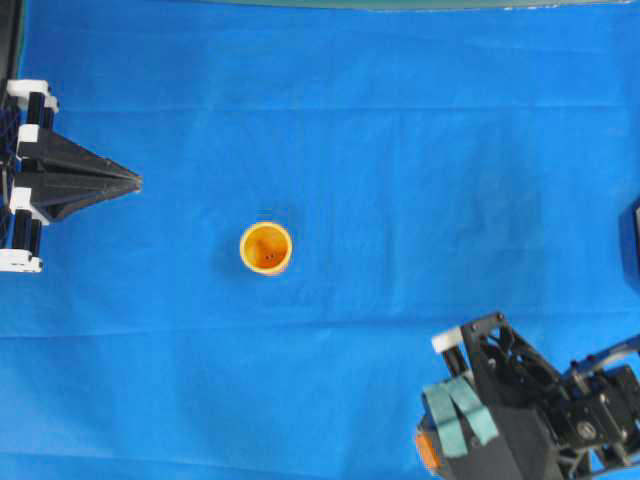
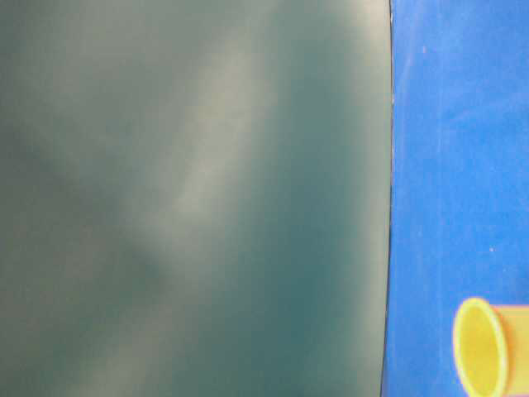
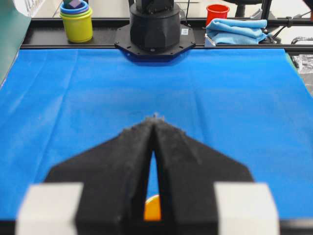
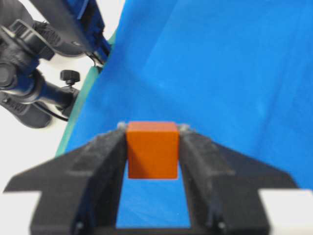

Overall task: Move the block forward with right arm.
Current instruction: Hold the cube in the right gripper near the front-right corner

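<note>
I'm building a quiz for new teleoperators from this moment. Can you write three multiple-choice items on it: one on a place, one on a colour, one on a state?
1. Where is the block?
A. Inside the cup
B. Between the right gripper's fingers
C. Under the left gripper

2. What colour is the cloth covering the table?
A. Blue
B. Red
C. Grey

3. How does the left gripper stand?
A. Wide open
B. Shut on the cup
C. Shut, holding nothing

Answers:
1 B: the right wrist view shows the orange cube clamped in the right gripper.
2 A: blue in every view.
3 C: its fingers meet at the tip, and the cup stands apart from it.
</note>
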